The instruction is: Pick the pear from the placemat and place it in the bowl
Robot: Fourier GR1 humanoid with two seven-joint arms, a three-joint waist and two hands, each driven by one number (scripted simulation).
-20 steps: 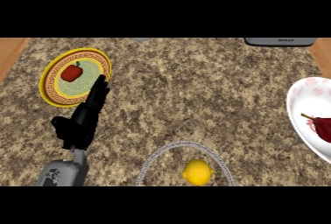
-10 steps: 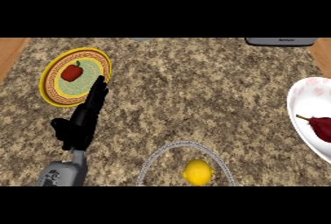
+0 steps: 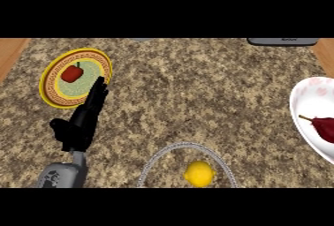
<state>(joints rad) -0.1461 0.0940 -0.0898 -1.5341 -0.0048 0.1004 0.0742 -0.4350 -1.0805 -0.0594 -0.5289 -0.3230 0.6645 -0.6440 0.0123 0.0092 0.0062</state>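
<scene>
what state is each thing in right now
pear: dark red, lying inside the bowl
bowl: white, upright at the right edge, partly cut off
red pepper: sitting on the plate
plate: yellow-rimmed, flat on the counter
lemon: lying inside the wire ring
left hand: open, fingers straight, holding nothing

I noted a speckled brown granite counter top (image 3: 195, 97) filling the view. Wooden strips (image 3: 13, 53) showed at both upper corners. A grey object (image 3: 282, 41) sat at the far edge, partly cut off.
</scene>
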